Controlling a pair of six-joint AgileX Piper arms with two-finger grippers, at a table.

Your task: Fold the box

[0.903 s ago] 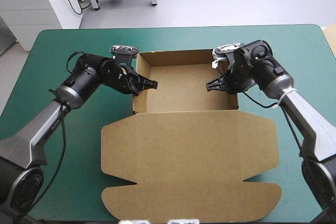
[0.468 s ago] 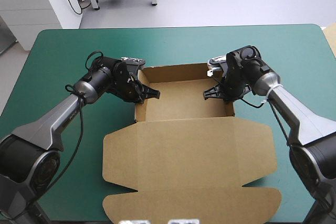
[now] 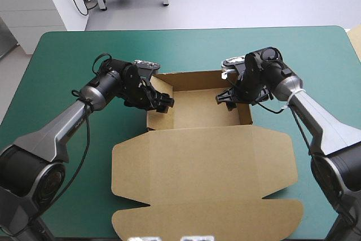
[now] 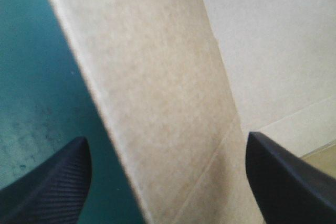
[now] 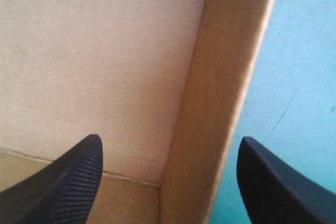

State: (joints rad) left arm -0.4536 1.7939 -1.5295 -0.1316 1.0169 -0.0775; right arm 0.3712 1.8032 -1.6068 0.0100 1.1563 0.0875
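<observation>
The brown box [image 3: 197, 114] lies mid-table as an open tray with raised walls. Its lid [image 3: 206, 179] is spread flat toward the near edge. My left gripper [image 3: 164, 103] is at the tray's left wall and stands open. In the left wrist view that wall [image 4: 168, 93] runs between the parted black fingers [image 4: 50, 187] of the left gripper [image 4: 165, 137]. My right gripper [image 3: 224, 97] is at the right wall, also open. The right wall [image 5: 220, 103] passes between the fingers of the right gripper [image 5: 169, 139], with the tray's inside to one side and teal-green cover to the other.
Bare teal-green cover [image 3: 67, 60] lies to the left, right and far side of the box. A pale brown edge [image 3: 355, 38] shows at the table's far right edge. The flat lid reaches close to the near edge.
Both grippers, shut earlier, now stand open astride the tray's side walls. The arms have shifted slightly along the walls, and the box sits a little nearer the near edge.
</observation>
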